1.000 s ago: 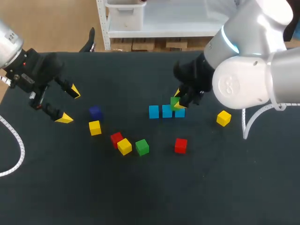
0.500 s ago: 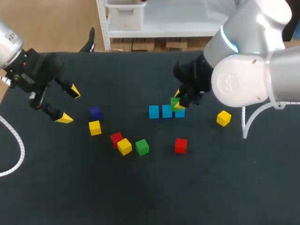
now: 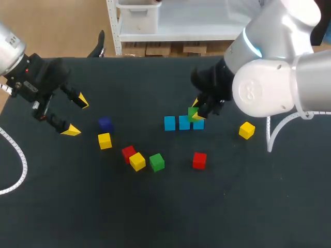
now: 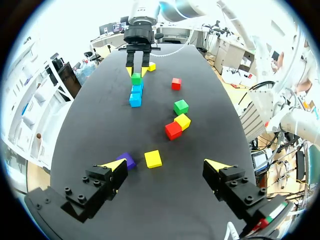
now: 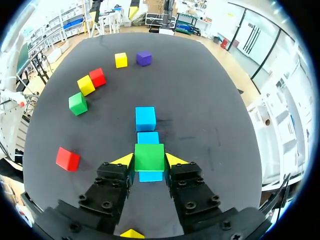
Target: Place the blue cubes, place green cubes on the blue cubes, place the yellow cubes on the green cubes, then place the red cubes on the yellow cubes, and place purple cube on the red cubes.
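The right gripper pinches a green cube over the gap between the middle and right end blocks of the blue row near the middle of the tabletop, seemingly seating the second layer, though contact is hard to judge. The left gripper hangs spread by the left edge, out of the way.

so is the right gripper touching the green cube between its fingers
Touching. The right wrist view shows the right gripper with both yellow tips flush against opposite sides of the green cube, with no gap on either side.
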You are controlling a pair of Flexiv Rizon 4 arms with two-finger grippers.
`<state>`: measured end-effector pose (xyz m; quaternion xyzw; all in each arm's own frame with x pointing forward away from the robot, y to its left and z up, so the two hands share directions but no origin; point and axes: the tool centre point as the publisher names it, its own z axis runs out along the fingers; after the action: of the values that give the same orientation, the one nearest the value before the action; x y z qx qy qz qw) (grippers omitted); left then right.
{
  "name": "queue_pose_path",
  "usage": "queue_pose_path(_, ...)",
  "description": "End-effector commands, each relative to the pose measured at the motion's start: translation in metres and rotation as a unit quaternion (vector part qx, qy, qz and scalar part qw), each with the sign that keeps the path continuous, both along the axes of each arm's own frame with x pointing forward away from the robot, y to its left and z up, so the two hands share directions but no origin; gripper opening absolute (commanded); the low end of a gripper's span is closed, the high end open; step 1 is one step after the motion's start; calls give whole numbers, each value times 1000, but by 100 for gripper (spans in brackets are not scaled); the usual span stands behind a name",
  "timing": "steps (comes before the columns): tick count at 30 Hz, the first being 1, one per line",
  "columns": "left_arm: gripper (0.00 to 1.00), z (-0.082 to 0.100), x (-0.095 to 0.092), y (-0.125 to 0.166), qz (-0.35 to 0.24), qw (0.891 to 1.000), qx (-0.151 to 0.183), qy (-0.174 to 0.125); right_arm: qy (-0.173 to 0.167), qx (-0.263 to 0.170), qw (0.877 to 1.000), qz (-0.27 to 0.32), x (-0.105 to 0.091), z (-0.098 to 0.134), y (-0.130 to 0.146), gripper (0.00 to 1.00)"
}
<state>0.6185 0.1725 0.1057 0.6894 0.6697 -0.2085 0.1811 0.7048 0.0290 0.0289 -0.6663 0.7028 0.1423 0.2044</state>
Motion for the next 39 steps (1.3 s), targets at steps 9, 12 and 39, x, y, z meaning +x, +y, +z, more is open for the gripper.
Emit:
queue_pose_path(9, 100, 0, 0, 1, -1, 1000, -2, -1, 5, 0, 1000, 0, 2, -3, 0, 2)
queue_pose_path(12, 100, 0, 0, 1, -1, 1000, -2, -1, 6, -1, 1000, 0, 2, -3, 0, 4)
queue_pose_path(39, 100, 0, 0, 1, -1, 1000, -2, -1, 11, -3, 1000, -1, 5, -4, -1, 89)
